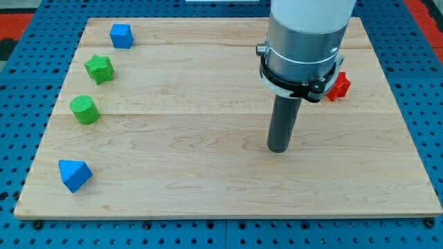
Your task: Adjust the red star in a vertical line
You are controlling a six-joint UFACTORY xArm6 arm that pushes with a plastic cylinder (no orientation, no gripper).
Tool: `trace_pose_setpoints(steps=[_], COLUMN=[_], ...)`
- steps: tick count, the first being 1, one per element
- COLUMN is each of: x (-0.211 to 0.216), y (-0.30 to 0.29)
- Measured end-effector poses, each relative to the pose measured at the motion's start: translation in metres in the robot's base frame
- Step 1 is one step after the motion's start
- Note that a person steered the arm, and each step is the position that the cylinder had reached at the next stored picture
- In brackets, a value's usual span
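While the arm (304, 34) comes down from the view's top edge as a broad grey cylinder with a black clamp ring round its lower end, the straight dark rod (282, 123) below it stands upright and my tip (278, 149) rests on the wooden counter (208, 180), somewhat right of the middle. This tool is a plain rod with nothing to open or close, and it holds nothing; no block touches it. The red star (339, 86) lies near the counter's right edge, up and to the right of my tip and clearly apart from it. Only its right part shows, because the clamp ring and the cylinder cover the rest, so its points can hardly be made out and its full outline cannot be told. The arm's upper part is cut off by the view's top. The other four blocks stand well apart from my tip in a loose column along the counter's left side: a blue cube (121, 35) nearest the top, a green star (100, 68) below it, a green cylinder (84, 109) below that, and a blue triangular block (75, 174) nearest the bottom left corner. Around the counter, a blue perforated base (21, 104) shows on all sides, with a strip of red at the top corners.
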State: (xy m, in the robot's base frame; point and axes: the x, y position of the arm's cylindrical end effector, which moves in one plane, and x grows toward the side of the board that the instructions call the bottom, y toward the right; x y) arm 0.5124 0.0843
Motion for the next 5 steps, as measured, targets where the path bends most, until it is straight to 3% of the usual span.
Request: trace_pose_setpoints(steps=[2, 5], x=[0.007, 0.019], y=[0.099, 0.128])
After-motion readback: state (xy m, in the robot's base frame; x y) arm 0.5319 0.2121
